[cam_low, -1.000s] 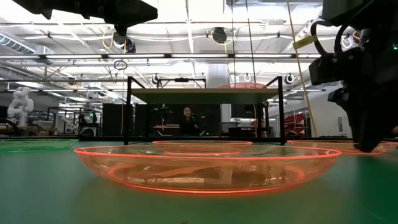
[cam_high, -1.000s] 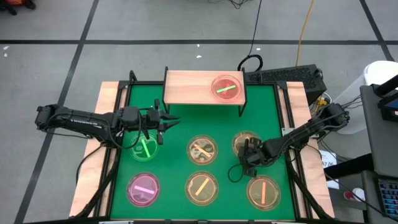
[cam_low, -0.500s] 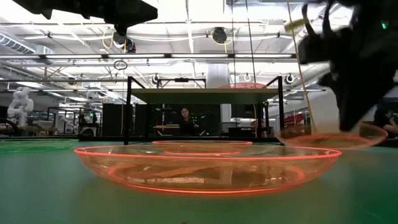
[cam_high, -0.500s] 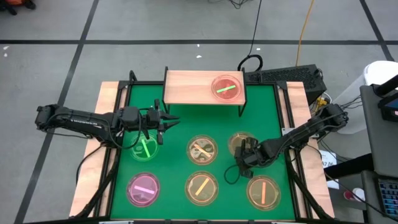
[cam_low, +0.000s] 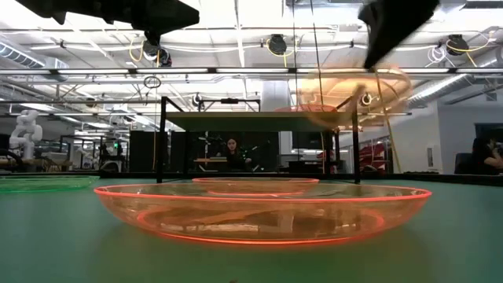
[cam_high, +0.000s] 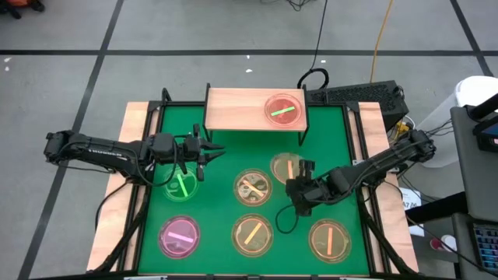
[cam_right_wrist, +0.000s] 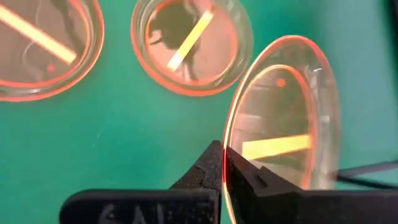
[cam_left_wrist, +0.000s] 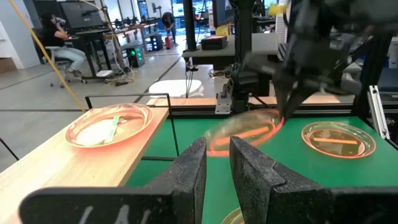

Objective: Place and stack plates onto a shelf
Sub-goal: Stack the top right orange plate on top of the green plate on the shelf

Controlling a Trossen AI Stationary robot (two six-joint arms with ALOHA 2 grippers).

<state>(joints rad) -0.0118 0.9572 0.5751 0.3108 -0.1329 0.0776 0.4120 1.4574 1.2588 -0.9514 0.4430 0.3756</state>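
My right gripper [cam_high: 299,182] is shut on an amber plate [cam_high: 285,166] with a yellow stripe, held in the air over the green mat, near the shelf's right front leg. The plate also shows in the low view [cam_low: 354,90] and the right wrist view [cam_right_wrist: 283,118]. The shelf [cam_high: 241,109], a light wooden board on black legs, stands at the mat's far edge with a pink plate [cam_high: 282,109] on its right end. My left gripper [cam_high: 212,152] hangs open by a narrow gap, empty, above and just right of a green plate [cam_high: 183,185]. My right gripper pinches the amber plate's rim [cam_right_wrist: 226,160] between its two fingers, one on the inner face and one on the outer. It takes the rim on the plate's near right side, the fingers pointing toward the far left. The plate is lifted clear of the mat and tilted.
On the mat lie an amber plate with a slanting stripe, a pink plate [cam_high: 179,236], and two amber plates [cam_high: 253,233] [cam_high: 329,239] along the near edge. The shelf board's left and middle part is bare. Wooden table borders flank the mat [cam_high: 327,132].
My right gripper has risen and gone toward the far left, toward the shelf, carrying the amber plate. The plate lay on the mat at the right a second ago; it is now lifted clear and tipped.
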